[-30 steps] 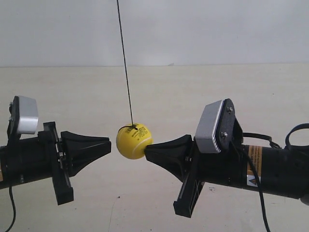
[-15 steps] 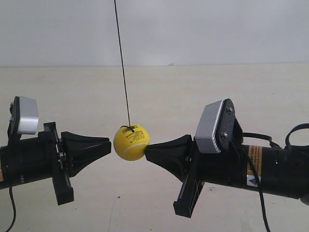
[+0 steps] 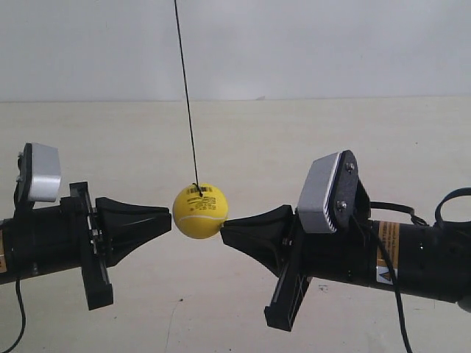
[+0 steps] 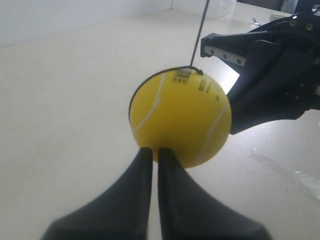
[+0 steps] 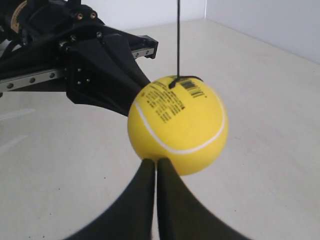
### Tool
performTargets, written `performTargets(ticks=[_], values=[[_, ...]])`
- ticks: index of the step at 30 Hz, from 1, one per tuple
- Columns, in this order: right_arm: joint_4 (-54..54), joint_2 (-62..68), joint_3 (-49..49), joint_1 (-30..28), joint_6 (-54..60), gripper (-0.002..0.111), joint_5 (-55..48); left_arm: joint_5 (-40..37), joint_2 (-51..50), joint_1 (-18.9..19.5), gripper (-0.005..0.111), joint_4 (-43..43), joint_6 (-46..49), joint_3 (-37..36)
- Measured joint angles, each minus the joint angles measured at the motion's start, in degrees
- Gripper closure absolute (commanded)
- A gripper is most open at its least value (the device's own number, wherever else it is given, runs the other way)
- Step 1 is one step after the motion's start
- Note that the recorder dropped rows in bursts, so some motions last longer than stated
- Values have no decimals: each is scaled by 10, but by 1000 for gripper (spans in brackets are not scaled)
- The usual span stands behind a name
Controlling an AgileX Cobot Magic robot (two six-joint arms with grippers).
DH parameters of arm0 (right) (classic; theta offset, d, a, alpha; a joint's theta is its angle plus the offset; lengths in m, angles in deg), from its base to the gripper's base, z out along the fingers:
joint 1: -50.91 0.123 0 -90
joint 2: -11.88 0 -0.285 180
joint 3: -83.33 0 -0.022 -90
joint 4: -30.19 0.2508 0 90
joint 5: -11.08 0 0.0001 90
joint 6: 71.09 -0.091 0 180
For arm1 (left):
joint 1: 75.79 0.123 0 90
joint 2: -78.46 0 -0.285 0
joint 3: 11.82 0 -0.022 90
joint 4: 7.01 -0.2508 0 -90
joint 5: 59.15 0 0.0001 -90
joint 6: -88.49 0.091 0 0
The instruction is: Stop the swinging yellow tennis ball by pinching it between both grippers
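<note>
Progress: pinch not yet made | yellow tennis ball (image 3: 200, 212) hung on cord (image 3: 188, 110) above surface (image 3: 294, 147), touched by right claw only, left claw (image 4: 151, 150) just short of it | both claws clenched, fingers together | left: confirming ball sat motionless, untellable here.

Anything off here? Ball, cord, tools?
Nothing stands out. The ball hangs intact on its cord. The shut right tool appears to touch it; the shut left tool stops just short. The cord leans slightly off vertical in the exterior view, which fits a ball mid-swing.
</note>
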Motion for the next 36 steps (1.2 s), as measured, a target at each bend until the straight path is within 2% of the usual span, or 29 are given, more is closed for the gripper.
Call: performTargets(ticks=[16, 26, 36], values=[[0, 0, 0, 0, 0, 108, 0, 0, 0, -1, 102, -2, 0, 0], [26, 0, 0, -2, 0, 108, -25, -7, 0, -49, 102, 25, 6, 7], [27, 0, 0, -2, 0, 108, -26, -8, 0, -52, 102, 29, 8, 7]])
